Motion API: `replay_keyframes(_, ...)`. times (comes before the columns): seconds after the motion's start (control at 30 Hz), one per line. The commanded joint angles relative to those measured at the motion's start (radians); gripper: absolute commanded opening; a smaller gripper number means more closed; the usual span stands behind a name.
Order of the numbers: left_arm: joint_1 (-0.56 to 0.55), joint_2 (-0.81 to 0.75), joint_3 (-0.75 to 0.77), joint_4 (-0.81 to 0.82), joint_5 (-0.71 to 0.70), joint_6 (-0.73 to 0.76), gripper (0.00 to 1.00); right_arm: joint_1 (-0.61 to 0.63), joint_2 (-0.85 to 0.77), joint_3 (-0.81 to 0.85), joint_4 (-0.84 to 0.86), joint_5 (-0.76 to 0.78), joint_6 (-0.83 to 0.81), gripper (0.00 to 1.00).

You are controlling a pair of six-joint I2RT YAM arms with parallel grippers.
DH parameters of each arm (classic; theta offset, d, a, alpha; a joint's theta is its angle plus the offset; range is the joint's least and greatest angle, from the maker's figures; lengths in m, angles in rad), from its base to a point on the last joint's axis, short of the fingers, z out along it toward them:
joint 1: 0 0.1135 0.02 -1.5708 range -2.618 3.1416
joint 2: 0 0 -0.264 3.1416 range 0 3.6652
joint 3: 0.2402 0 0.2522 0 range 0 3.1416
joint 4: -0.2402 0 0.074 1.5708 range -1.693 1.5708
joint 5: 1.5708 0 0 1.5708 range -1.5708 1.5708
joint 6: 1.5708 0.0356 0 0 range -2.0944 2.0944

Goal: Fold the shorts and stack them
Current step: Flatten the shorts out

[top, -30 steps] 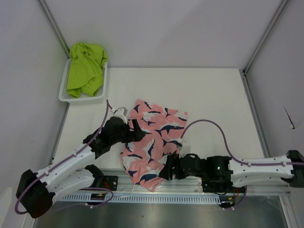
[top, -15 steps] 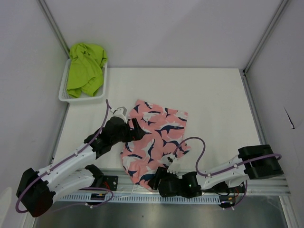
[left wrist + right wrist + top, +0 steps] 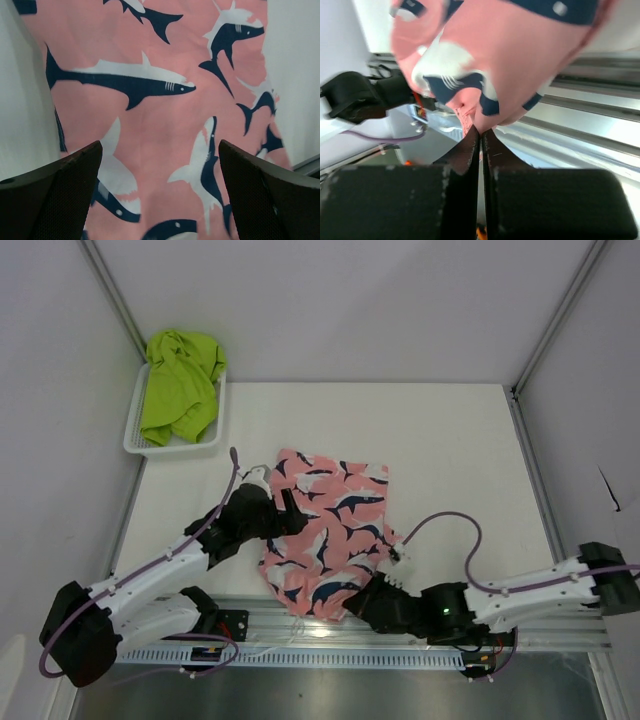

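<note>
The pink shorts (image 3: 325, 530) with navy-and-white sharks lie spread on the table, their near edge hanging over the front rail. My right gripper (image 3: 357, 606) is at that near edge, and in the right wrist view it (image 3: 481, 134) is shut on a pinch of the pink shorts (image 3: 495, 50). My left gripper (image 3: 291, 510) hovers over the shorts' left side. In the left wrist view it (image 3: 160, 200) is open, both fingers (image 3: 55, 200) wide apart above the print (image 3: 150, 100). The lime green shorts (image 3: 180, 385) lie crumpled in the basket.
The white mesh basket (image 3: 135, 445) stands at the table's far left corner. A metal rail (image 3: 420, 645) runs along the near edge below the shorts. Grey walls close in on both sides.
My right gripper has closed on the pink shorts' near edge, and it has turned. The shorts have shifted and are bunched at their near edge. My left gripper has moved slightly.
</note>
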Motion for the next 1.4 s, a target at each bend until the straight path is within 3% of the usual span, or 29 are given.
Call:
replay_keyframes(0.0,-0.007,0.066,0.064,0.056,0.013,0.036,0.99,-0.029,-0.243,-0.02,-0.417,0.096,-0.048,0.0)
replay_keyframes(0.13,-0.007,0.199,0.096,0.114,0.025,0.045,0.99,-0.161,-0.428,0.017,-0.568,0.06,-0.195,0.0)
replay_keyframes(0.2,-0.007,0.244,0.115,0.139,0.027,0.039,0.99,-0.305,-0.449,0.043,-0.56,0.027,-0.353,0.0)
replay_keyframes(0.27,-0.007,0.287,0.128,0.139,0.013,0.026,0.99,-0.42,-0.419,0.089,-0.522,-0.055,-0.481,0.0)
replay_keyframes(0.3,-0.007,0.293,0.13,0.139,-0.002,0.018,0.99,-0.542,-0.393,0.104,-0.469,-0.095,-0.625,0.0)
replay_keyframes(0.43,-0.004,0.296,0.176,0.121,-0.037,0.022,0.99,-0.784,-0.115,0.173,-0.295,-0.4,-0.994,0.0)
replay_keyframes(0.5,0.013,0.31,0.237,0.066,-0.05,0.041,0.99,-0.76,-0.022,0.223,-0.277,-0.477,-1.088,0.0)
replay_keyframes(0.63,0.051,0.428,0.441,-0.066,-0.034,0.139,0.99,-0.583,0.068,0.23,-0.286,-0.379,-1.065,0.0)
replay_keyframes(0.67,0.051,0.463,0.569,-0.112,-0.034,0.159,0.99,-0.566,0.065,0.219,-0.284,-0.381,-1.051,0.0)
replay_keyframes(0.73,0.051,0.574,0.656,-0.178,-0.042,0.209,0.99,-0.514,0.04,0.175,-0.28,-0.379,-1.003,0.0)
replay_keyframes(0.77,0.051,0.615,0.785,-0.197,-0.039,0.228,0.99,-0.499,-0.001,0.157,-0.275,-0.378,-0.982,0.0)
replay_keyframes(0.83,0.051,0.75,0.88,-0.235,-0.028,0.275,0.99,-0.462,-0.049,0.105,-0.273,-0.375,-0.926,0.0)
replay_keyframes(0.87,0.051,0.796,1.018,-0.282,-0.021,0.285,0.99,-0.456,-0.096,0.089,-0.28,-0.373,-0.91,0.0)
replay_keyframes(0.93,0.051,0.931,1.137,-0.33,-0.002,0.311,0.99,-0.449,-0.138,0.061,-0.289,-0.373,-0.887,0.0)
replay_keyframes(1.1,0.048,1.121,1.346,-0.342,0.143,0.383,0.98,-0.449,-0.227,0.027,-0.342,-0.352,-0.86,0.0)
replay_keyframes(1.37,0.048,1.323,1.506,-0.375,0.2,0.446,0.97,-0.449,-0.235,0.035,-0.335,-0.346,-0.873,0.0)
